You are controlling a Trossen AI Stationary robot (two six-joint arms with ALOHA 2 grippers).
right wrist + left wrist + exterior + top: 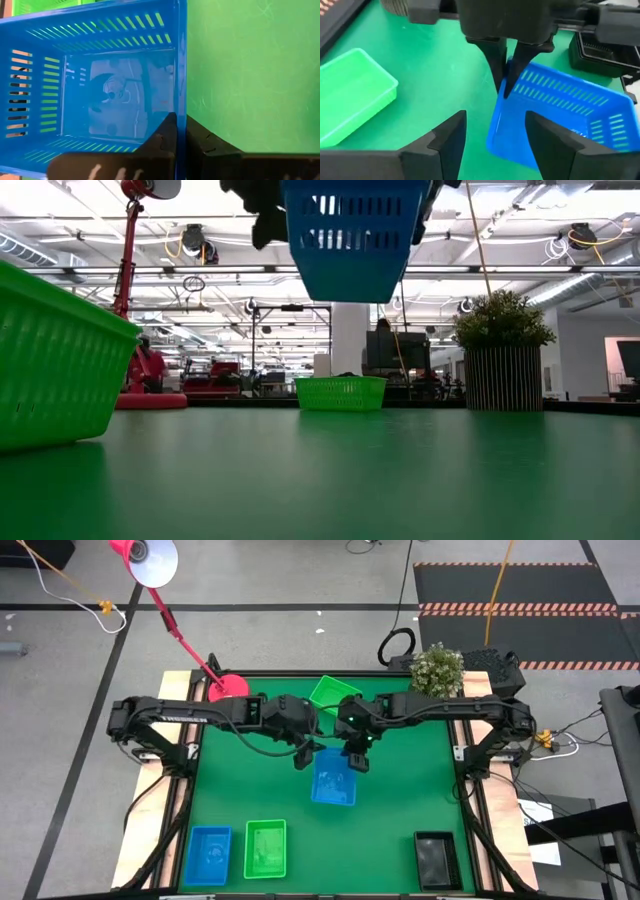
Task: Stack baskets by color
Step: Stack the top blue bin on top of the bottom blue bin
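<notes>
A blue basket [334,780] is being held clear of the green surface [400,790] near its middle; in the low view its underside is seen hanging well above the mat. The right pincer [181,131] is clamped on one side wall of this basket, one finger inside and one outside the rim (confirmed in the left wrist view, where the two dark fingers are seen pinching the wall). The left pincer [495,132] is being kept just beside the same basket with its fingers spread and nothing between them; no contact with the basket can be made out.

Other baskets being noted:
- a second blue basket [210,855] and a green basket [265,848] are sitting side by side at the near left edge of the surface, close but apart;
- a black basket [437,860] is sitting at the near right;
- a further green basket [330,692] is lying at the far edge, partly hidden under the arms.

A potted plant [438,670] is standing at the far right corner, and a pink lamp base [228,688] at the far left.
</notes>
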